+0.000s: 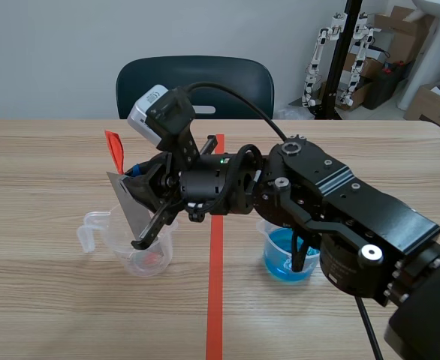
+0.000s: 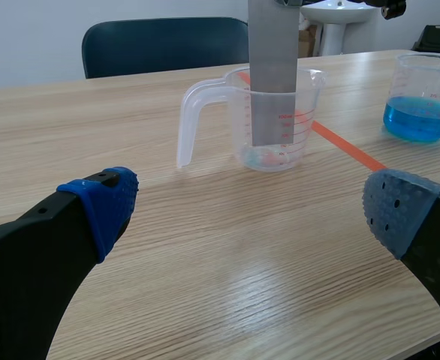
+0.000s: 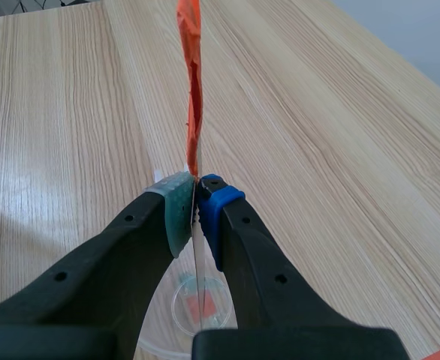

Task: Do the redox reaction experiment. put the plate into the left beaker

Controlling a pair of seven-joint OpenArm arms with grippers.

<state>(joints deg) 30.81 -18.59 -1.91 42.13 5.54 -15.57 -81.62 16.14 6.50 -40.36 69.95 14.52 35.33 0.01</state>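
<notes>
A grey metal plate [image 1: 132, 208] with an orange-red tape tag [image 1: 115, 150] at its upper end is clamped in my right gripper [image 1: 146, 196], which is shut on it and reaches across past the red line. The plate's lower end hangs inside the clear left beaker [image 1: 141, 255]. From the right wrist the plate [image 3: 195, 251] shows edge-on between the pads [image 3: 176, 210], with the tag [image 3: 191, 90] ahead and the beaker [image 3: 197, 307] beneath. My left gripper [image 2: 254, 206] is open and holds nothing, well short of the beaker [image 2: 306, 120] and the plate [image 2: 272, 60].
A second beaker [image 1: 287, 255] with blue liquid stands right of the red tape line [image 1: 215, 292], under my right arm; it also shows in the left wrist view [image 2: 423, 101]. A dark chair [image 1: 194, 82] stands behind the table. Something reddish lies at the left beaker's bottom.
</notes>
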